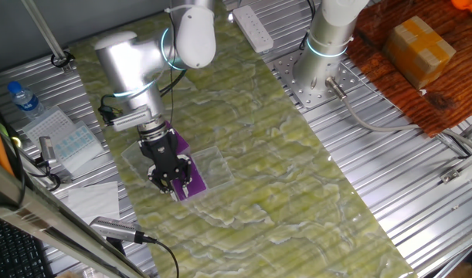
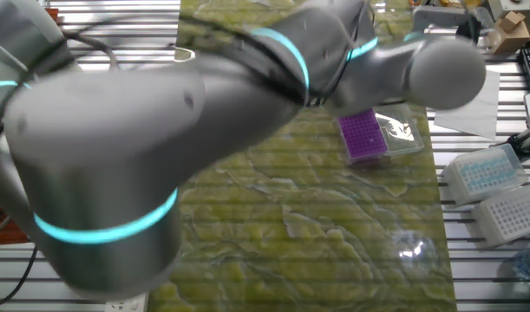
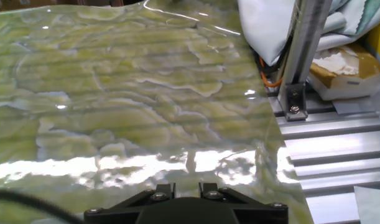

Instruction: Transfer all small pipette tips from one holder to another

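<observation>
Surface: ribbed metal table [image 1: 390, 193] overlaid with a glossy green-yellow marbled mat [image 1: 297, 177].
Surroundings: white power strip [image 1: 252, 29] at the mat's far end; clear plastic water bottle [image 1: 23, 99] and pale tip boxes [image 2: 499, 195] off the mat's sides; brown cardboard box [image 1: 419, 48] on a wooden board.
Holder: purple perforated plate [image 2: 363, 136] in a clear plastic tray [image 2: 402, 134], lying on the mat.
Task item: no small pipette tips can be made out on the purple plate.
Tool: black two-finger gripper [image 1: 167, 175] sits low over the plate; contact unclear.
Jaw state: cannot tell; fingertips visible over the purple plate.
</observation>
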Controlling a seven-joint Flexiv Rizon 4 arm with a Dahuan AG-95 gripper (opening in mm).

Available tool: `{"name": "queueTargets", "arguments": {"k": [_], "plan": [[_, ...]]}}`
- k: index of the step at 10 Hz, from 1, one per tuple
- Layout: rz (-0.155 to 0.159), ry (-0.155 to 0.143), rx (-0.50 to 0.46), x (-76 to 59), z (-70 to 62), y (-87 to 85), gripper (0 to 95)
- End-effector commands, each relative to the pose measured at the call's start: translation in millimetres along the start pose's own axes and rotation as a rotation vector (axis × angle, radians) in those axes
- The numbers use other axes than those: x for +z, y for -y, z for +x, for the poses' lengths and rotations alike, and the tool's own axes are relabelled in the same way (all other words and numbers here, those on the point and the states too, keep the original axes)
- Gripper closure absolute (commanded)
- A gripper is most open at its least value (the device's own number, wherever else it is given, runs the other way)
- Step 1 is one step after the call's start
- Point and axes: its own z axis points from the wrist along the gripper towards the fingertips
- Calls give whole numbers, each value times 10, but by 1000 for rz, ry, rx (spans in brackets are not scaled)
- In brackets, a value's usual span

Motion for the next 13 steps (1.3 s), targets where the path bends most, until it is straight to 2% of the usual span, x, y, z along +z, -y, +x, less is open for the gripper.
{"name": "queueTargets", "arguments": {"k": [1, 2, 3, 4, 6, 8, 11, 12, 13], "plan": [[3, -65, -3, -12, -73, 19, 760], [2, -90, -5, -10, -87, 26, 760], [2, -90, -5, -10, -87, 26, 760], [1, -130, -12, 4, -100, 19, 760], [1, -165, -11, 23, -115, 8, 760], [7, -225, 1, 20, -147, -15, 760], [14, -258, 27, 11, -162, -25, 760], [19, -299, 38, 11, -162, -25, 760], [19, -320, 44, 11, -162, -26, 760]]}}
